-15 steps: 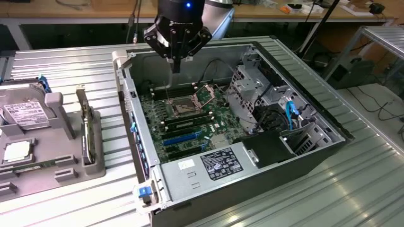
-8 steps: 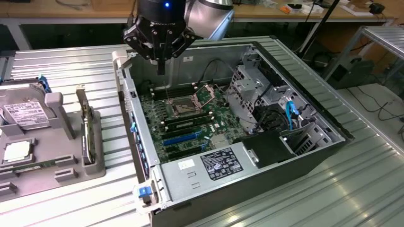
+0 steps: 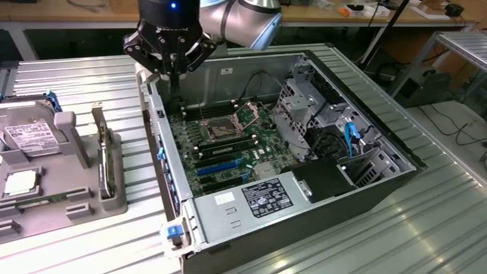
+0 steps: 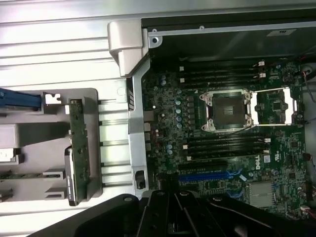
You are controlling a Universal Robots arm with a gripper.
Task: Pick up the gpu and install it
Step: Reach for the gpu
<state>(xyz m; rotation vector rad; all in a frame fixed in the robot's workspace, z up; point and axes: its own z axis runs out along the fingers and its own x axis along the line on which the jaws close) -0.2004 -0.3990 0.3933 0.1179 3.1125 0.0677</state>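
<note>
Here the gpu (image 3: 105,155) (untouched) stands apart from the gripper (image 3: 174,84).

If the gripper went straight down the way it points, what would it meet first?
Probably the motherboard just inside the rear wall of the computer case; depth is unclear, so the gripper might clip that wall's rim instead. The gpu stands aside in its gray holder.
</note>
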